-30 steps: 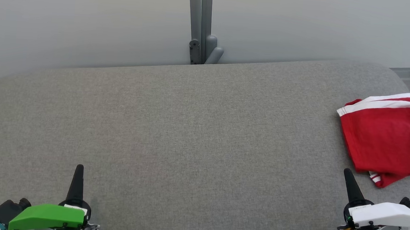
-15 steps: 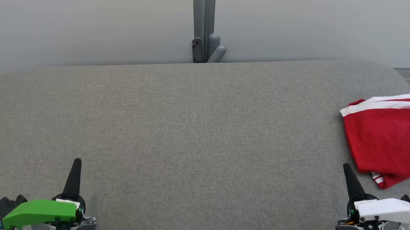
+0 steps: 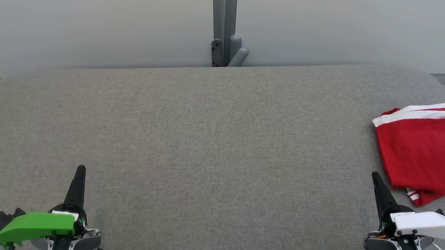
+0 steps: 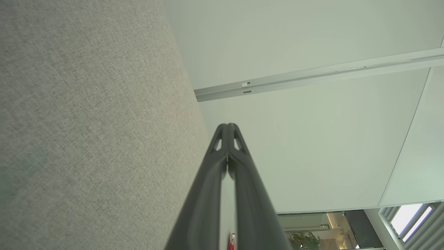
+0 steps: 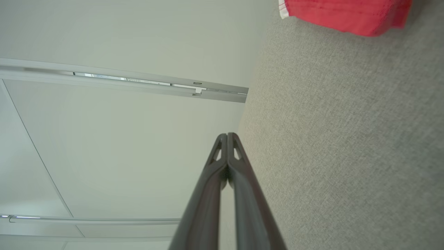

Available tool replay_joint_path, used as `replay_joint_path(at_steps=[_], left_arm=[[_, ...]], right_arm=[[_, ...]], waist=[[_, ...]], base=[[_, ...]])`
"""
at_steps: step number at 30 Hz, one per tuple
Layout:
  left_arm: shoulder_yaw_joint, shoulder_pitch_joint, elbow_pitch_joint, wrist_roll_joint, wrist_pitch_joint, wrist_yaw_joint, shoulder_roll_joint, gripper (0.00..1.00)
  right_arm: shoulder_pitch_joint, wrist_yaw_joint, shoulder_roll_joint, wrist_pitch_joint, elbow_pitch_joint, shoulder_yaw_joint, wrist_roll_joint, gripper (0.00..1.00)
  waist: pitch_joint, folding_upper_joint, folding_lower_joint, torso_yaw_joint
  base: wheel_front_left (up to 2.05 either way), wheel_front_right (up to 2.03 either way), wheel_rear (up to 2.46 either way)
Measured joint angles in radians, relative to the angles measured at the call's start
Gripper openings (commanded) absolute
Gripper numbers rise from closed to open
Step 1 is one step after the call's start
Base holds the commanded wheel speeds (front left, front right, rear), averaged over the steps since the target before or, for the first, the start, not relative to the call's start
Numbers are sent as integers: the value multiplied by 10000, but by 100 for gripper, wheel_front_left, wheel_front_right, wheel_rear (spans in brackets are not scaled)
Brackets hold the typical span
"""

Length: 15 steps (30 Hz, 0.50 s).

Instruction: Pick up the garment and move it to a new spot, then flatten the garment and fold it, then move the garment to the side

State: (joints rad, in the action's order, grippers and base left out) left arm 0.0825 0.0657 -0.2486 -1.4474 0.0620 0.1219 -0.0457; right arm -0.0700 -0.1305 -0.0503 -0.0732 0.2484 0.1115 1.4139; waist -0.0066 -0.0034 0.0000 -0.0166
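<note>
Red garment [image 3: 424, 149] lies folded just ahead and right of right gripper [image 3: 375, 177], whose fingers are pressed together, empty. Left gripper [image 3: 81, 169] (likewise closed, empty) well apart from it. Right arm nearer.

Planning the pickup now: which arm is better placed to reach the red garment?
Probably right: the right gripper, shut, sits beside the red garment; the left gripper is far across the grey surface.
</note>
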Motion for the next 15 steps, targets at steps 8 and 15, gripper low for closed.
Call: replay_joint_path(at_steps=[8,15], left_arm=[[96,85,35,-600,192,15,-4,0],[146,180,59,-1081,307,25,-8,0]], right_arm=[[-143,0,4,-153,-17,27,721,0],[-184,0,8,-314,-35,48,1258,0]], waist=[[34,0,0,59],[60,0,0,104]], base=[[0,0,0],[0,0,0]])
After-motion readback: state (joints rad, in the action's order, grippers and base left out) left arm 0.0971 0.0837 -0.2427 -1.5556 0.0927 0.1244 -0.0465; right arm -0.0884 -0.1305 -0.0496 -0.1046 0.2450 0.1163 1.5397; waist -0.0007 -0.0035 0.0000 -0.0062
